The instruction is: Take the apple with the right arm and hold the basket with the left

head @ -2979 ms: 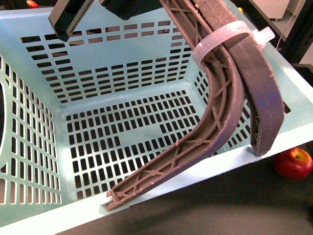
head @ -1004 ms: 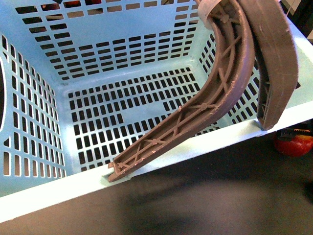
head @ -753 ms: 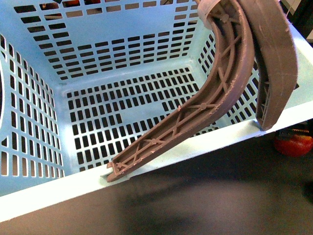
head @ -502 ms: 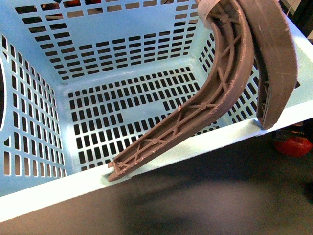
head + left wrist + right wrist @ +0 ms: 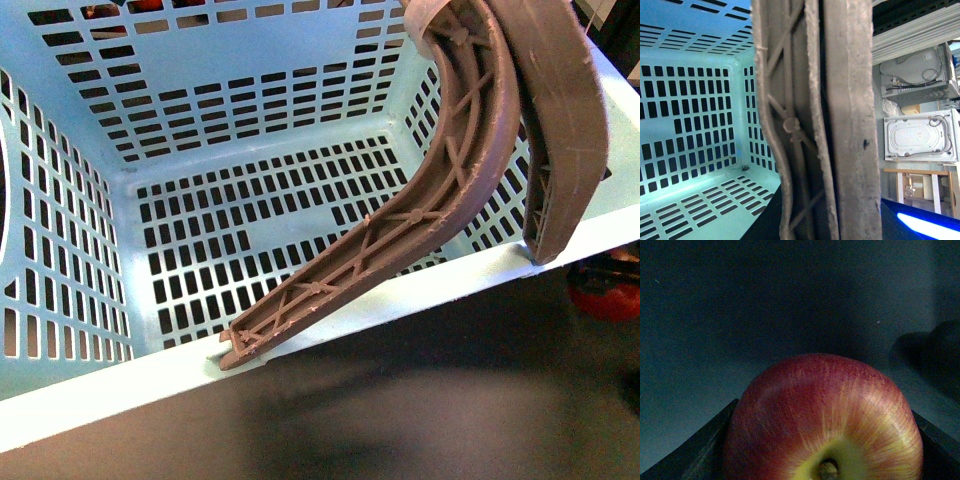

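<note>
Left claw [image 5: 388, 300] at brown curved piece over basket [image 5: 120, 390]; right claw [image 5: 822, 450] around apple [image 5: 825, 405].

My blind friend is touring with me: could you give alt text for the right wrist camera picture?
A glossy red apple, seen very close, with a yellow patch round its stem. Dark claw fingers flank it on both sides; behind is a dim, dark surface.

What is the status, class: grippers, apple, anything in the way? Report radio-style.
Left gripper at brown curved piece over basket. Right gripper fingers flank apple, closure unclear. No obstruction visible.
</note>
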Controlling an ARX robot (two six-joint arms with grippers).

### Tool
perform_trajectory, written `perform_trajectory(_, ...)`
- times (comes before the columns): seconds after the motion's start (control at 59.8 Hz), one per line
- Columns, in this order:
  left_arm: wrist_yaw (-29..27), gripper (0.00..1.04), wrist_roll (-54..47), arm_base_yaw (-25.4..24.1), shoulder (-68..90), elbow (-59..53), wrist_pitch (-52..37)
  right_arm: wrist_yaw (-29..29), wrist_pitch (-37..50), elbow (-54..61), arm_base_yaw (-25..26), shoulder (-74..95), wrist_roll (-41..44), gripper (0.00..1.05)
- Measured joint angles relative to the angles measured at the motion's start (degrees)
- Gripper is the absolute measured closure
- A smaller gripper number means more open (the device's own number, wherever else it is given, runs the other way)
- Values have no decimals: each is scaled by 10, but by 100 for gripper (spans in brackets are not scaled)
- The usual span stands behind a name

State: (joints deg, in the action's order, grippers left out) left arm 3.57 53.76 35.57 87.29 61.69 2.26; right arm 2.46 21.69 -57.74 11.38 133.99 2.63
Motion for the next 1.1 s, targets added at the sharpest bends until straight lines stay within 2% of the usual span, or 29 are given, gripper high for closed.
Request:
perform_trajectory(0.335, 0, 89, 0, 0, 0, 0, 0, 73, -8, 109, 21, -275, 15, 25)
perform_trajectory(0.552, 0, 89, 0, 0, 0, 0, 0, 125, -65, 129, -9, -468, -14, 25)
perform_trajectory(0.653, 0, 89, 0, 0, 0, 0, 0, 137, -80, 127, -54, -551, -45, 25)
perform_trajectory(0.837, 0, 89, 0, 0, 0, 0, 0, 122, -83, 130, -198, -606, -97, 25)
perform_trajectory(1.105, 0, 89, 0, 0, 0, 0, 0, 92, -65, 154, -276, -572, -112, 25)
